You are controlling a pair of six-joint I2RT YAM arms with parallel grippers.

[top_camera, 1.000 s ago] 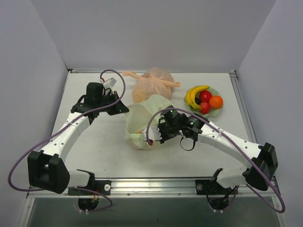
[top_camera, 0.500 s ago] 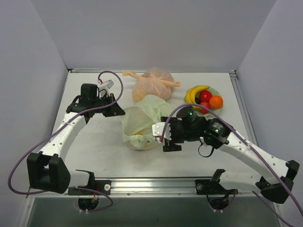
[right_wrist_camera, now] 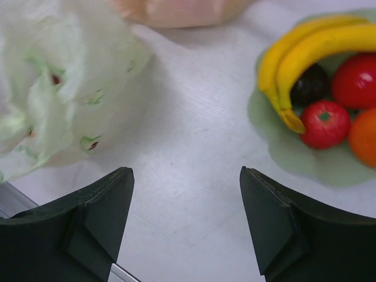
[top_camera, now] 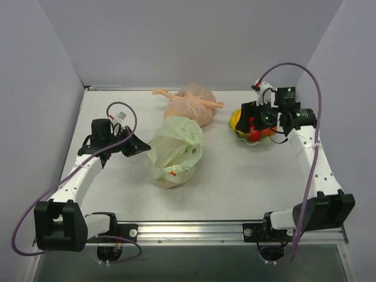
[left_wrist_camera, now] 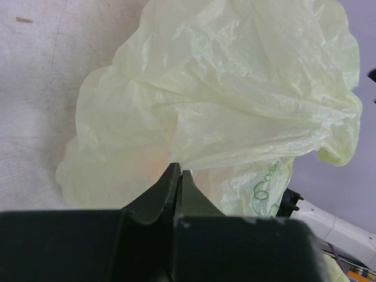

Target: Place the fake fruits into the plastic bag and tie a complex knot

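A thin, crinkly, pale green translucent plastic bag (top_camera: 175, 148) lies slumped at the middle of the pale grey surface (top_camera: 247, 176). The left fingers (left_wrist_camera: 166, 189) are pressed together on a fold of film at the bag's left side. Only the left wrist view shows this pinch up close, along with a faint orange tint through the plastic. The top view shows small red and orange patches low in the bag; whether these are print or contents cannot be told.

To the right, well apart from the bag, the small glossy plastic fruits (right_wrist_camera: 358, 79) sit in a pale green wavy-edged dish (right_wrist_camera: 294, 161). They are a bunch of yellow bananas (right_wrist_camera: 305, 50), two red round ones (right_wrist_camera: 325, 121), an orange round one (right_wrist_camera: 365, 136) and a dark round one (right_wrist_camera: 310, 85). From above, the right arm hides most of them, but the right wrist view shows them plainly. The right fingers (right_wrist_camera: 100, 214) hang spread apart, holding nothing, near the dish.

A peach-orange knotted bag (top_camera: 189, 106) lies just behind the green bag.
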